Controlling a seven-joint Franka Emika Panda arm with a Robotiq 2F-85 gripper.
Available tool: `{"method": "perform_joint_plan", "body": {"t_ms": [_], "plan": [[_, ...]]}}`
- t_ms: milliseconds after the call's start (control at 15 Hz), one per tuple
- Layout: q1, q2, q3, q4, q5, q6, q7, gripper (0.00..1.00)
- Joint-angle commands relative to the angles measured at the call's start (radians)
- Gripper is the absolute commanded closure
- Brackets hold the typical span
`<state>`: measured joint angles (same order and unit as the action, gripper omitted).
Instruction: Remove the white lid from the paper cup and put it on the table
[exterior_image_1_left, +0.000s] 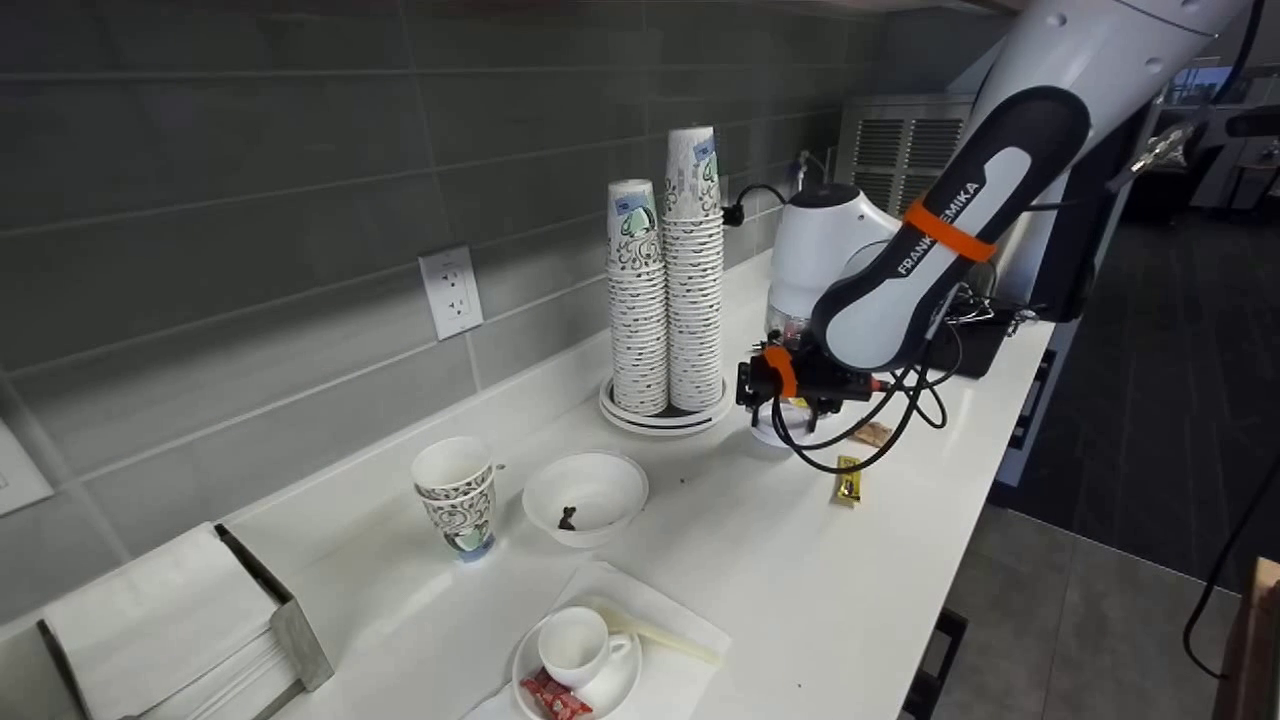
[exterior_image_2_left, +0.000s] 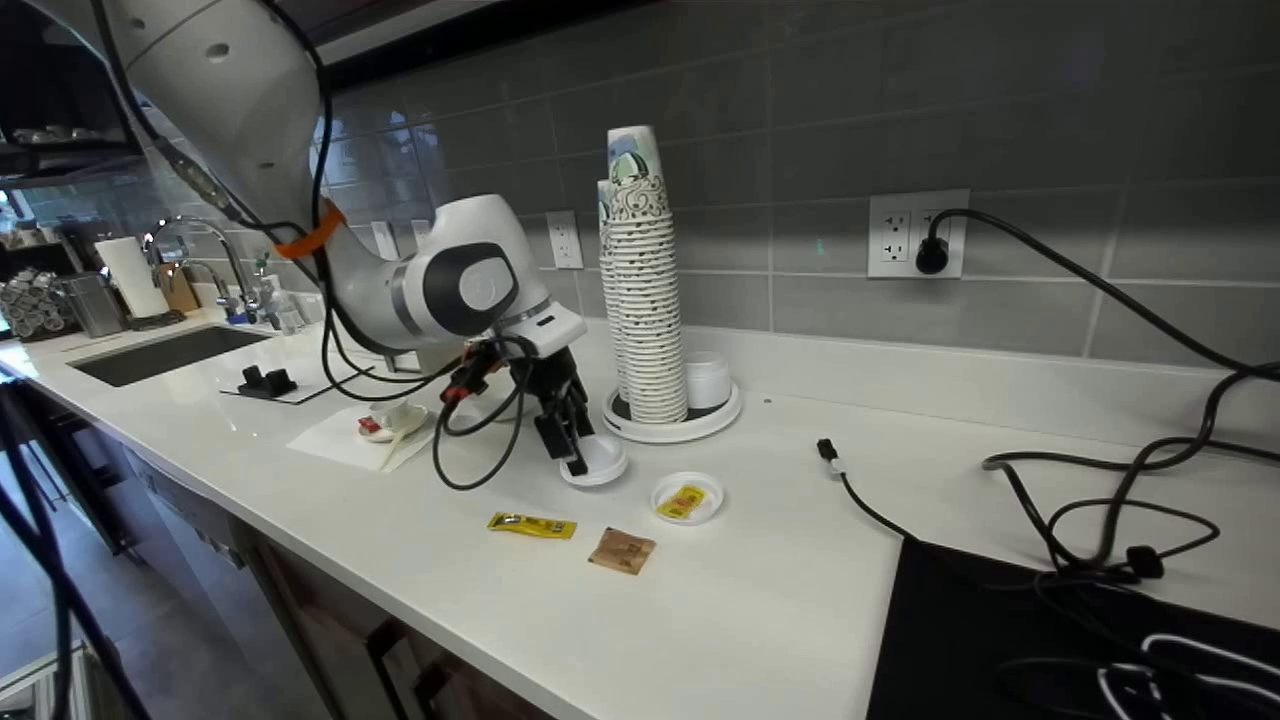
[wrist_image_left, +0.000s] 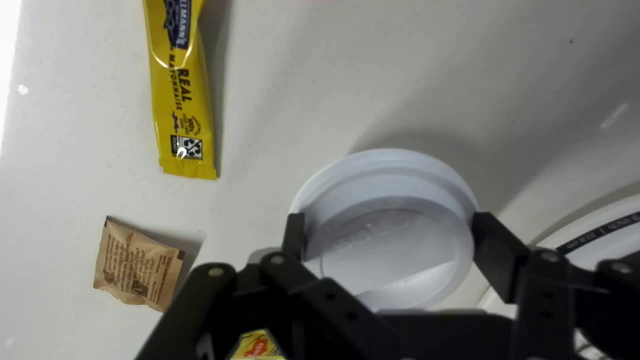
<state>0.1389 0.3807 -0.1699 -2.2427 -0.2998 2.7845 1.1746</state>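
The white lid (wrist_image_left: 400, 250) is round with a stepped rim. It is held above the counter, between my fingertips. It also shows in both exterior views (exterior_image_2_left: 600, 462) (exterior_image_1_left: 772, 437). My gripper (wrist_image_left: 387, 235) points down over it, with one finger against each side and no visible gap. It also shows in an exterior view (exterior_image_2_left: 572, 435). The table (exterior_image_1_left: 790, 580) is a long white counter. In an exterior view, short patterned paper cups (exterior_image_1_left: 460, 505) stand open on top near the wall and look nested. I cannot make out a single speckled paper cup apart from these.
Two tall cup stacks (exterior_image_1_left: 640, 340) stand on a round white dish (exterior_image_2_left: 650, 433) beside the lid. A white dish holds a yellow packet (exterior_image_2_left: 682, 502). A mayonnaise packet (wrist_image_left: 182, 95) and a brown packet (wrist_image_left: 140, 265) lie close by. A white bowl (exterior_image_1_left: 560, 480) stands farther off.
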Motion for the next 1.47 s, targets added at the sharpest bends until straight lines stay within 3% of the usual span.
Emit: {"method": "perform_joint_plan", "body": {"t_ms": [0, 67, 133, 333, 533, 933, 1267, 1400], "plan": [[0.036, 0.03, -0.035, 0.006, 0.008, 0.039, 0.0, 0.42], [0.04, 0.032, -0.038, 0.006, 0.012, 0.042, -0.002, 0.16], [0.045, 0.031, -0.039, 0.005, 0.016, 0.044, -0.006, 0.03], [0.078, 0.007, -0.049, 0.002, 0.006, 0.027, -0.004, 0.0], [0.104, -0.046, -0.017, -0.011, 0.021, -0.028, -0.022, 0.0], [0.115, -0.193, 0.204, -0.024, 0.11, -0.156, -0.216, 0.0], [0.123, -0.239, 0.308, 0.052, 0.152, -0.288, -0.361, 0.0], [0.105, -0.272, 0.346, 0.06, 0.222, -0.343, -0.52, 0.0]]}}
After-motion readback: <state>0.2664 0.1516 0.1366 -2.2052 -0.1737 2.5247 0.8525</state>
